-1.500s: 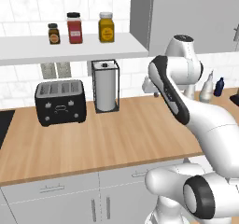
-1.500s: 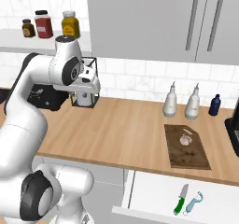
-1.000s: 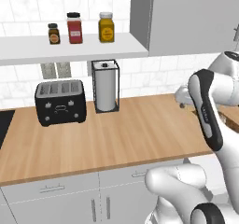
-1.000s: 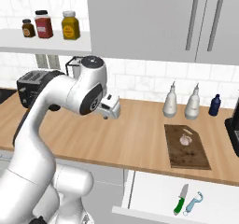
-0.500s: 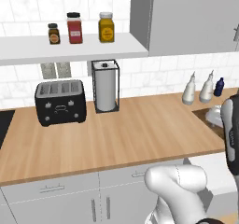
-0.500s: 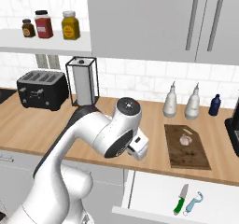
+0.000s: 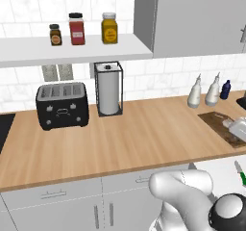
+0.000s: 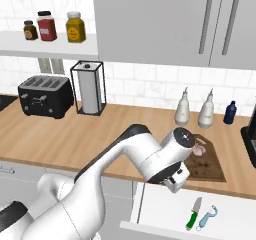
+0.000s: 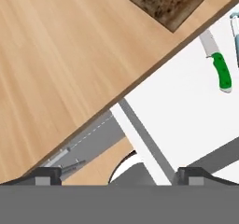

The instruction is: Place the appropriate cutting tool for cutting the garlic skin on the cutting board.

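Right base view: arm swung toward cutting tool (image 8: 193, 214).

Green-handled knife (image 8: 193, 214) lies in open white drawer (image 8: 165, 206) below light wood counter's (image 8: 90, 134) front edge, beside pale blue peeler (image 8: 207, 217). Pale garlic bulb (image 8: 199, 150) on dark brown wooden cutting board (image 8: 207, 166), near counter's right end.

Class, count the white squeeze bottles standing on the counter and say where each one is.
2: one squeeze bottle and a second side by side at the back wall, behind the cutting board. A small blue bottle stands to their right.
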You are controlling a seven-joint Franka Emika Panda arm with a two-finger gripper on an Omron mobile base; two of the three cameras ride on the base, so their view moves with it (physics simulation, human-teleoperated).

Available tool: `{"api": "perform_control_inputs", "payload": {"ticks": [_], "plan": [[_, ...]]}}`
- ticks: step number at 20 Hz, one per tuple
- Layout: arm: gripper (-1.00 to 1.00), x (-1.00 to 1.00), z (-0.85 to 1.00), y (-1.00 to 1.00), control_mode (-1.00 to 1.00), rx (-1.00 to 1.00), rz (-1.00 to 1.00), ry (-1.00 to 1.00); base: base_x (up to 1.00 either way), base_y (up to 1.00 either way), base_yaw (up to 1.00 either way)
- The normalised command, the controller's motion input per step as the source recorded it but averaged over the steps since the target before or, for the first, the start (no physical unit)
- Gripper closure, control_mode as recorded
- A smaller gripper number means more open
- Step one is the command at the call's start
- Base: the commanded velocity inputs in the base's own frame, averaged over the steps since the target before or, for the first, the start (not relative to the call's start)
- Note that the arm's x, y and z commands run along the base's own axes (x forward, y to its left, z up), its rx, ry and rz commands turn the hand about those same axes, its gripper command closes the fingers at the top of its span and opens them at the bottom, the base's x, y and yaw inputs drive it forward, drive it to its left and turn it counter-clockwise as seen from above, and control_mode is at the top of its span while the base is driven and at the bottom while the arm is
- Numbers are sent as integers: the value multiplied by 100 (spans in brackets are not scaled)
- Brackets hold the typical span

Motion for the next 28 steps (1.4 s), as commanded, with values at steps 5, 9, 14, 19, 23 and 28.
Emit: {"api": "perform_control_inputs", "payload": {"ticks": [5,9,14,19,23,28], "plan": [[-100,4,-70,-30,-100,2,0,3,0,0,0],[-100,0,-100,-32,-100,0,0,0,0,0,0],[-100,-8,-50,-24,-100,-3,0,-1,0,0,0],[-100,0,-39,-26,-100,-4,0,0,0,0,0],[-100,1,-48,-9,-100,-8,0,0,0,0,0],[-100,0,-44,-6,-100,-10,2,0,0,0,0]]}}
